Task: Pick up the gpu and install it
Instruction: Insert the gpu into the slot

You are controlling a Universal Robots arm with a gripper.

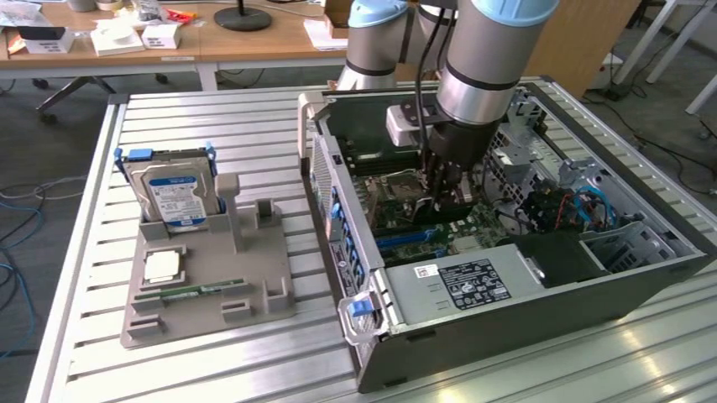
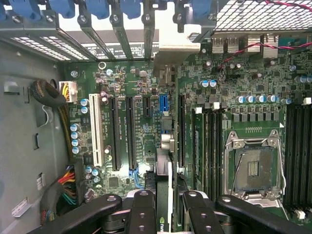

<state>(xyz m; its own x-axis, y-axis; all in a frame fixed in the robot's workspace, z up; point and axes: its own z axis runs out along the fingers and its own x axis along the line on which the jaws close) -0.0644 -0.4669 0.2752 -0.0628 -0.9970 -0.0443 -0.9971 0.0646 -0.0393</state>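
Gripper, clamped narrow on the gpu, holds it edge-on, long axis parallel to the motherboard slots.

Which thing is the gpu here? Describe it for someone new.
Find the open dark grey computer case on the slatted metal table; the black gripper reaches down over its green motherboard. The gpu is the thin dark card held edge-on in that gripper. Unlike the silver hard drive and narrow green memory stick on the grey tray, it is inside the case.
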